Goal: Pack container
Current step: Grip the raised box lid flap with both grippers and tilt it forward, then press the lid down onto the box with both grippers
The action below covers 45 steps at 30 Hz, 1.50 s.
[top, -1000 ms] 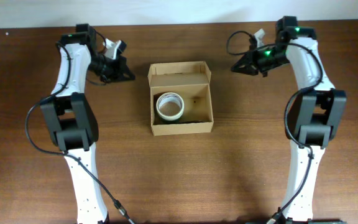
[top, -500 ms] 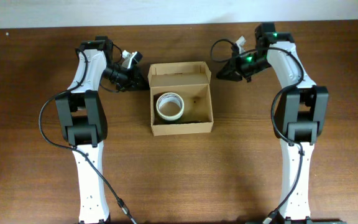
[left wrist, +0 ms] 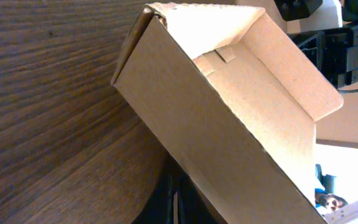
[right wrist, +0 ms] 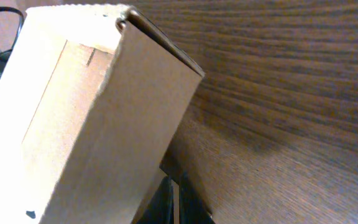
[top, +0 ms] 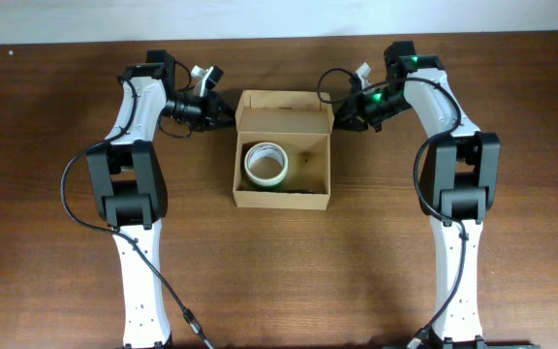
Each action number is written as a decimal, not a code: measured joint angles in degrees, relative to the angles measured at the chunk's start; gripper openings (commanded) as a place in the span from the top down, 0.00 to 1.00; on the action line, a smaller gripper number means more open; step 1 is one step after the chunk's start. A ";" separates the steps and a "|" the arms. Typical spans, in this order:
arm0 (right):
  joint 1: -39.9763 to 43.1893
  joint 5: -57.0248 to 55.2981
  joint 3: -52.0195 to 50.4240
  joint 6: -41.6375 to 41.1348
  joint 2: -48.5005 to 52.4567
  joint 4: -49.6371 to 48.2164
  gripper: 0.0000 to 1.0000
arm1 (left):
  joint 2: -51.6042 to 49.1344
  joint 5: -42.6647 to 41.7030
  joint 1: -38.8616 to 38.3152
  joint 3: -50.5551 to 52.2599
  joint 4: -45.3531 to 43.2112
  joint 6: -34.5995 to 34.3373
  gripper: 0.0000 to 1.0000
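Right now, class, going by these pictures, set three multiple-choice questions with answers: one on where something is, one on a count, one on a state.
1. Where is the tape roll?
A) outside the box
B) inside the box
C) on top of the lid

2. How many tape rolls show?
A) one
B) two
C) three

3. The box lid is:
A) shut flat
B) torn off
C) open, standing up at the far side

Answers: B, the roll lies on the box floor; A, only one ring is visible; C, the flap stands up and the inside shows.
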State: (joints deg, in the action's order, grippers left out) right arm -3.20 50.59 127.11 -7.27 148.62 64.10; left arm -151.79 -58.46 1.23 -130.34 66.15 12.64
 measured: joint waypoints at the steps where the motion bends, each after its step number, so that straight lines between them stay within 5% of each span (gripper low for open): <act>1: -0.02 0.37 0.00 0.07 0.00 -0.17 0.96 | 0.00 -0.20 0.00 0.00 0.00 0.00 0.93; 18: -0.66 15.80 -0.07 0.44 0.02 -6.93 0.96 | 0.00 -7.78 0.00 -0.66 -3.63 1.68 0.98; 25: -0.66 16.31 -0.07 0.39 0.00 -6.93 0.96 | 0.04 -4.63 -0.39 -11.50 -2.38 0.94 0.98; 39: -2.43 0.20 -0.57 2.62 -21.33 5.16 0.96 | 3.54 -1.73 -4.02 -17.31 10.73 3.85 0.98; 45: -6.99 -7.17 -0.57 4.24 -23.56 12.22 0.96 | 10.88 7.43 -4.11 -17.31 21.35 4.59 0.98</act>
State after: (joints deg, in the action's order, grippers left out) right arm -10.20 43.42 126.54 -3.03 125.05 76.31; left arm -140.90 -51.03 -2.87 -147.65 87.50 17.23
